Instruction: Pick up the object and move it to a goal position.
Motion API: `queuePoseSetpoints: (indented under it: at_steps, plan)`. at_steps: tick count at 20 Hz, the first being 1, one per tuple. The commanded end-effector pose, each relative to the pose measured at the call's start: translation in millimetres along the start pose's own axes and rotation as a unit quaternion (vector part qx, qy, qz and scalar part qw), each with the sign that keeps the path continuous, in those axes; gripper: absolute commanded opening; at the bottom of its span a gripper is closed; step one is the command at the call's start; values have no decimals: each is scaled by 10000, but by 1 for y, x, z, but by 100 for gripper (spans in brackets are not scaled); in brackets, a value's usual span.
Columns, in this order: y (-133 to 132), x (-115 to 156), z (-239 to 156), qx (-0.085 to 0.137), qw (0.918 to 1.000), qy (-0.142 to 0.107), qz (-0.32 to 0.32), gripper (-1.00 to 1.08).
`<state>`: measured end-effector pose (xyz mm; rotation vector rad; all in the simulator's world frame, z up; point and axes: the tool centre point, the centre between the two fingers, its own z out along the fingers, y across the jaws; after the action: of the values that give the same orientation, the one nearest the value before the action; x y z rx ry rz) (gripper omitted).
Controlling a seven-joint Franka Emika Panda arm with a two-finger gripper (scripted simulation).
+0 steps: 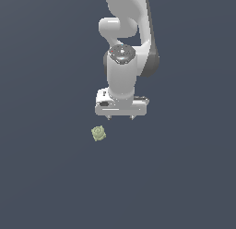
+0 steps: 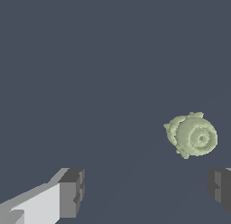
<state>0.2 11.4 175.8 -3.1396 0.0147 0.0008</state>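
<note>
The object (image 1: 98, 133) is a small pale yellow-green knobbly lump with a round ringed top, lying on the dark flat ground. In the exterior view it sits below and toward that view's left of my gripper (image 1: 120, 117), apart from it. The gripper points down, open and empty, with only its two short fingertips (image 1: 109, 117) showing under the white hand. In the wrist view the object (image 2: 192, 135) lies ahead of the gripper (image 2: 146, 191), closer to one fingertip (image 2: 220, 188) than to the other, touching neither. The jaws stand wide apart.
The white arm (image 1: 126, 34) rises behind the hand toward the top of the exterior view. The ground (image 1: 46, 177) is a plain dark blue-grey surface with no other objects or edges showing.
</note>
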Motion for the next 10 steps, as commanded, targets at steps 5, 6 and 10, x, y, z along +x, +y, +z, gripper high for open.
queuePoseSetpoints:
  at_steps: [5, 6, 10]
  plan:
    - [1, 4, -7, 9, 10000, 72, -24, 100]
    - [2, 6, -12, 13, 9999, 113, -37, 100]
    - [4, 13, -26, 28, 9997, 241, -68, 100]
